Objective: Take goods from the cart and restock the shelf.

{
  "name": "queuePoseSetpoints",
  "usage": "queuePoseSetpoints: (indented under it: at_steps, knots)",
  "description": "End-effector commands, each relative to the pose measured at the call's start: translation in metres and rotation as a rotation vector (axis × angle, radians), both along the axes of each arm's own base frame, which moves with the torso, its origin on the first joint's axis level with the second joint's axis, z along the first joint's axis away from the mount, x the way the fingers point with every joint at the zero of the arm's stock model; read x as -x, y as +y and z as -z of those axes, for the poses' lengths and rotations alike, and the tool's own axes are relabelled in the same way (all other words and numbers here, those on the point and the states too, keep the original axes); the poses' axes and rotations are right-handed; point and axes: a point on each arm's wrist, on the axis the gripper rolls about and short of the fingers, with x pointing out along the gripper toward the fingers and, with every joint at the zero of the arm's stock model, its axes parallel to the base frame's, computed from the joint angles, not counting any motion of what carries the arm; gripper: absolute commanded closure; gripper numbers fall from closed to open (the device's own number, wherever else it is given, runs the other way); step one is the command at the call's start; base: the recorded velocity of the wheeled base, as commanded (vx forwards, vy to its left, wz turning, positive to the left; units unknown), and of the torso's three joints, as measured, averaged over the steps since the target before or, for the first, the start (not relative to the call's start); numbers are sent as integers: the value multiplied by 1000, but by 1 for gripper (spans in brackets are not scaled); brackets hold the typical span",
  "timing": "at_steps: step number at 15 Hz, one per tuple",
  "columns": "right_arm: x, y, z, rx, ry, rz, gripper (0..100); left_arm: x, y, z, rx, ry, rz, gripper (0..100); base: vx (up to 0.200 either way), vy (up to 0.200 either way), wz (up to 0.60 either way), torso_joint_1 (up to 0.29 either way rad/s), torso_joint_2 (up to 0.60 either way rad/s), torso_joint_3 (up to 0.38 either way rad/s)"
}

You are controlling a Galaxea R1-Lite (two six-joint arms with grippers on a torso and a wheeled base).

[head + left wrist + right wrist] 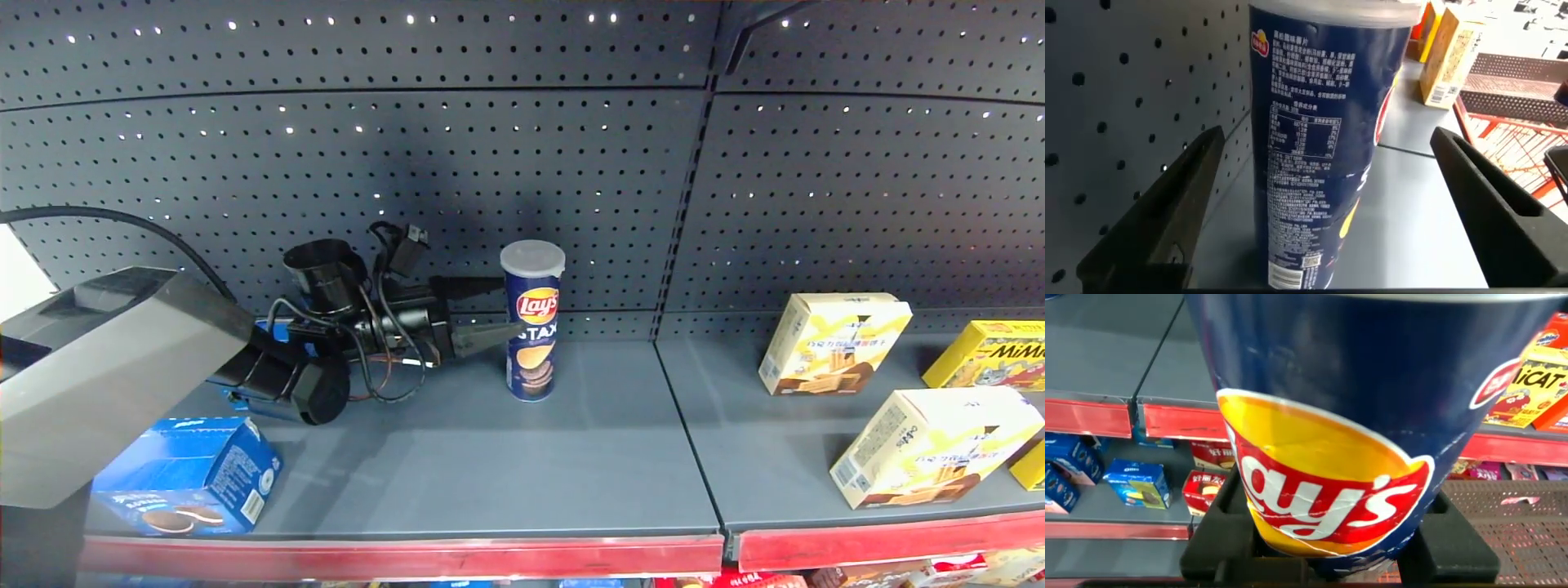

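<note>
Shelf can [535, 343] between spread left hand [512, 305]; right hand [1337, 549] pinches second can [1323, 408] — cropped.

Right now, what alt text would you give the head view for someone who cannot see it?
The left end effector, open, straddles an upright chip can at the back of a shelf. A blue cookie box lies front-left; cream and yellow boxes sit on the right.

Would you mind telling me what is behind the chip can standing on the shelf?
One finger of the open left gripper lies behind the chip can, with the perforated back panel beyond. The can hides that fingertip and the shelf directly behind it.
</note>
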Motion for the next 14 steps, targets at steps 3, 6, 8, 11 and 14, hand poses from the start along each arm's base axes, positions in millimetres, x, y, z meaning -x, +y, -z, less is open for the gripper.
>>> queuePoseSetpoints:
  at_steps: [3, 6, 8, 11, 14]
  knots:
    - [0, 0, 0, 2, -3, 0, 100, -6, -5, -4, -1, 4, 9, 0, 0, 0, 0, 0, 0, 0]
    - [1, 0, -1, 1, -6, 0, 100, -9, -14, -10, -1, 8, 25, 0, 0, 0, 0, 0, 0, 0]
    - [0, 0, -1, 1, -7, 0, 100, -9, -16, -9, -2, 11, 31, 0, 0, 0, 0, 0, 0, 0]
    - [0, 0, -1, 1, -7, 0, 100, -10, -18, -7, -3, 14, 34, 0, 0, 0, 0, 0, 0, 0]
    - [0, 0, 0, 1, -6, 0, 100, -14, -21, -5, -1, 7, 38, 0, 0, 0, 0, 0, 0, 0]
